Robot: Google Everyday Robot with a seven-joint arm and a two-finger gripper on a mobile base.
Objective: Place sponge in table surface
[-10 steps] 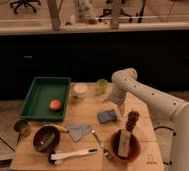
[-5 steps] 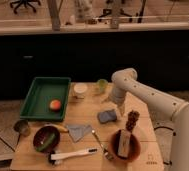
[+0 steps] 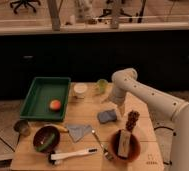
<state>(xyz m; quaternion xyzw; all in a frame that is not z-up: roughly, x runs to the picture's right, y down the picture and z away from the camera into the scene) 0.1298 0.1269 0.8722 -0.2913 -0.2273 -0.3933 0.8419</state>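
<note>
The blue-grey sponge [image 3: 107, 116] lies flat on the light wooden table surface [image 3: 90, 112], right of the middle. My gripper [image 3: 118, 106] hangs at the end of the white arm, just above and to the right of the sponge, close to its far right corner. I cannot tell whether it touches the sponge.
A green tray [image 3: 40, 85] with an orange fruit [image 3: 54, 104] stands at the left. A white cup [image 3: 80, 90] and a green cup [image 3: 102, 86] stand at the back. A grey-blue cloth [image 3: 79, 131], a dark bowl [image 3: 44, 140], a white-handled brush [image 3: 74, 154], a brown bowl holding a tan-and-white block [image 3: 124, 143] and a brown knobbly object [image 3: 132, 120] fill the front.
</note>
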